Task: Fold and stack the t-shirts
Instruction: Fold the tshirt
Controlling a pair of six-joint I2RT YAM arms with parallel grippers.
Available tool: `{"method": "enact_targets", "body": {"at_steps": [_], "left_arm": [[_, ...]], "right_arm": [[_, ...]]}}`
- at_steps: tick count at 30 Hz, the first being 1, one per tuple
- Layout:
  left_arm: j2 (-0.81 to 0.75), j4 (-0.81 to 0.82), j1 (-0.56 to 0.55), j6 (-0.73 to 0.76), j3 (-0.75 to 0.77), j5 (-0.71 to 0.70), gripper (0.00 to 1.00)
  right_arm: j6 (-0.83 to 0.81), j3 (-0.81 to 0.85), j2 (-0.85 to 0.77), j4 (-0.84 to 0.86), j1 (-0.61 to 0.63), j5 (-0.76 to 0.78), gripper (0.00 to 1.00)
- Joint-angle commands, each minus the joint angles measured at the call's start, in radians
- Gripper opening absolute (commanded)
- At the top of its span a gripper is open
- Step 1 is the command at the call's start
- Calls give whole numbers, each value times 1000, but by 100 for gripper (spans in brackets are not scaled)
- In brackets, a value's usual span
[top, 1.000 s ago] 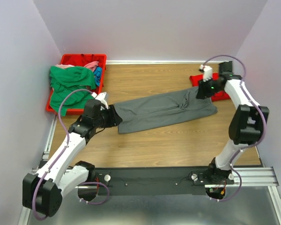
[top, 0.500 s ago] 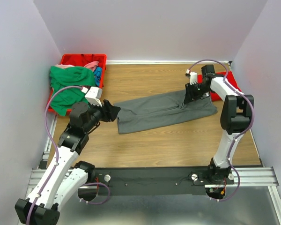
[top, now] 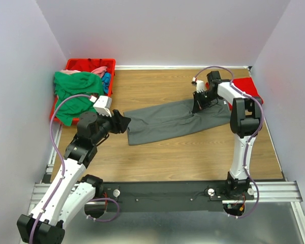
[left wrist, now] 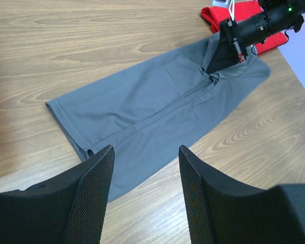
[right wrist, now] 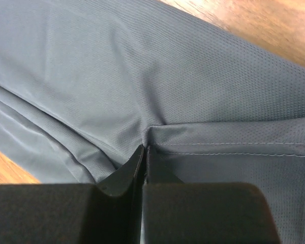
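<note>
Dark grey cloth, the dark grey t-shirt (top: pixel 168 119), is lying flat in the middle of the table (top: pixel 157 157), with its long axis running from the near left toward the far right corner. A fold near its right end is being pinched by the right gripper (right wrist: pixel 144 152), whose fingers are being pressed together on it. The left gripper (left wrist: pixel 146 152) is being held spread well above the left end. How deep the cloth is being caught is being hidden by the fingers.

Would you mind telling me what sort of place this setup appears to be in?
Probably a lab robot cell, not a home: plain walls box in a wooden tabletop, a metal mounting rail edges it, and t-shirts fill a red bin.
</note>
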Motion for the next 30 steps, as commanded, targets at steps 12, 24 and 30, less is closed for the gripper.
{"method": "enact_targets", "body": {"at_steps": [12,24,30], "left_arm": [[-10,20,3,12,-1,-45,70],[-145,5,4,47,57,-149,75],[-283,-87,4,101,203,-250,75]], "right_arm": [[-116,-9,-233,-44,3,30,61],[-509,-333,-386,-37,577,27,80],[-412,-157,-214,26,766,223,79]]}}
